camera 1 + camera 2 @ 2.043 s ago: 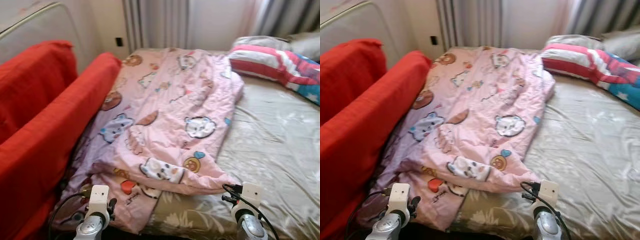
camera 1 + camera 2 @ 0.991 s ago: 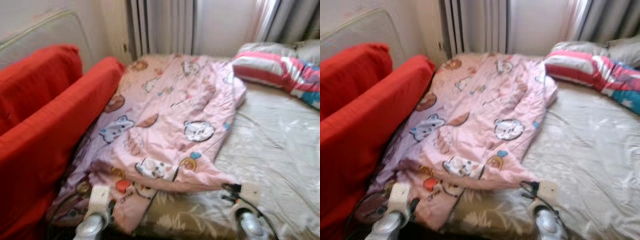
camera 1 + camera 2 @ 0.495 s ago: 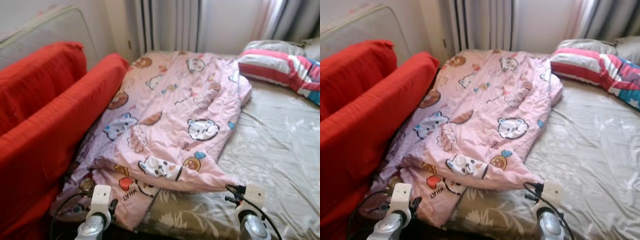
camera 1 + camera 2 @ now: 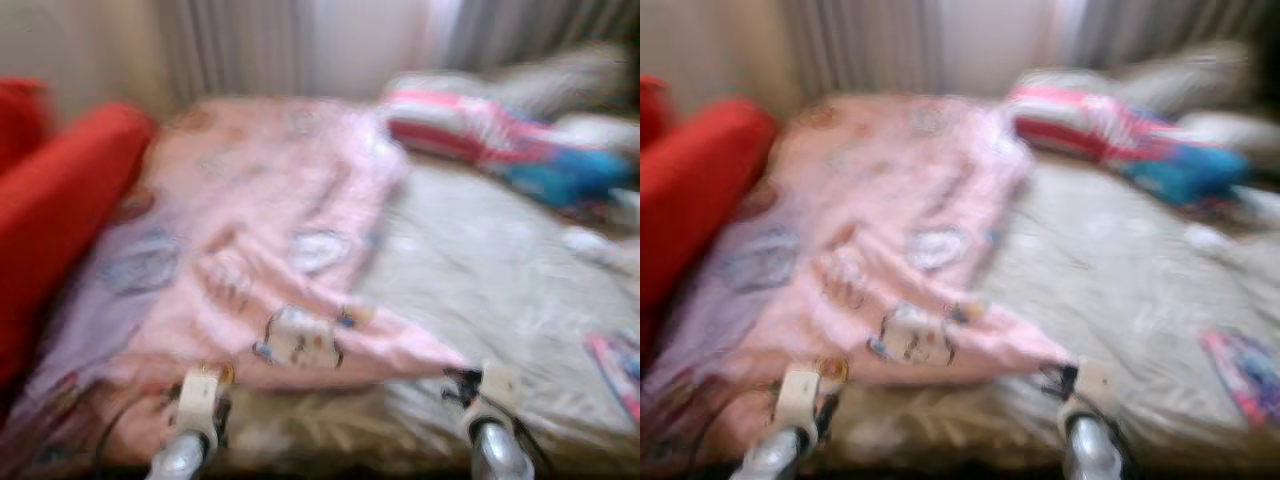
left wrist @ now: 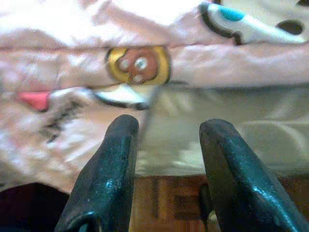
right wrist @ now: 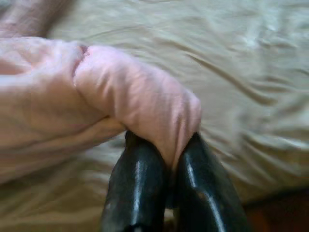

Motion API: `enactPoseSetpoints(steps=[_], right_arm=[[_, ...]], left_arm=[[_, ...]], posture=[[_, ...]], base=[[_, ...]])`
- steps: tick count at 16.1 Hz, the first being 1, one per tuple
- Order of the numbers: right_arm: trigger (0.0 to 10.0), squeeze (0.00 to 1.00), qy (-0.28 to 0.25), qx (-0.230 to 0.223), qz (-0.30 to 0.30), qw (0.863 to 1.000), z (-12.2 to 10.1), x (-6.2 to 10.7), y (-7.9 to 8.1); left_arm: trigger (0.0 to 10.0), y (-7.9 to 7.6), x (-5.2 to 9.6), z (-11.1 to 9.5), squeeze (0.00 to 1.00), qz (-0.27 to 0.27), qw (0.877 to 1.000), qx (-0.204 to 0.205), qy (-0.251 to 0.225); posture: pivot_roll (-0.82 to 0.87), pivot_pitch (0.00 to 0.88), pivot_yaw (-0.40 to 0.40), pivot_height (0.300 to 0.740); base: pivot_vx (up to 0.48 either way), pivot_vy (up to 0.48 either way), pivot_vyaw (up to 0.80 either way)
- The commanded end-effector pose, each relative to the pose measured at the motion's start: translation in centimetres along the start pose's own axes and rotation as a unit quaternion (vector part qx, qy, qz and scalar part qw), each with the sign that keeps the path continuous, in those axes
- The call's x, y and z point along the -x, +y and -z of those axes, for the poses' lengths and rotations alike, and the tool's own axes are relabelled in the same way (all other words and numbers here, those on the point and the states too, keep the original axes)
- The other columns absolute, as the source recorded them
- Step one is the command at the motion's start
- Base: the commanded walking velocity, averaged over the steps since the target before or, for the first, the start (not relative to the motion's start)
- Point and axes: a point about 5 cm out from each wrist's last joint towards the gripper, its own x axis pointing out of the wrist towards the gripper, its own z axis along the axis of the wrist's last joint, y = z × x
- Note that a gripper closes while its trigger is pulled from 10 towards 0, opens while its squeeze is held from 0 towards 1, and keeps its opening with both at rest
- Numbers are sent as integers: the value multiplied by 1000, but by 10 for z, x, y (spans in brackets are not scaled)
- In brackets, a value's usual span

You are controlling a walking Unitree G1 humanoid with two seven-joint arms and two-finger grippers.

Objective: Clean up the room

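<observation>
Lying over the left side of the beige bed sheet [image 4: 480, 280], the pink cartoon-print quilt [image 4: 270, 240] reaches the front edge. The right gripper [image 6: 166, 193] pinches its corner; the left gripper [image 5: 166, 154] hangs open, low beside the front edge.

You're looking at a pink cartoon-print quilt [image 4: 270, 230], soft and rumpled, spread in loose folds over the left half of the bed, its long left side lying against the red cushion and its far end reaching toward the curtains. Its near right corner [image 6: 140, 96] is a thick rolled fold held up above the beige sheet, pinched between the two black fingers of the right gripper [image 6: 166, 193]. The head views are blurred, so you can't read the printed figures clearly there.
</observation>
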Motion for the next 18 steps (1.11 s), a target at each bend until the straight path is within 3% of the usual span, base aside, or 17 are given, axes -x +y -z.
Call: enactPoseSetpoints(steps=[1,12,18], right_arm=[[10000,0,0,-6,10,1000,-1,0,-4],[10000,0,0,-6,10,1000,-1,0,-4],[10000,0,-10,-2,13,1000,-5,-1,-6]], left_arm=[[10000,2,0,1,0,-1,1000,-3,4],[10000,2,0,1,0,-1,1000,-3,4],[10000,3,0,1,0,-11,1000,3,8]], posture=[[67,83,2,740],[67,83,2,740],[64,73,5,740]], base=[[0,-480,-769],[0,-480,-769],[0,-95,0]])
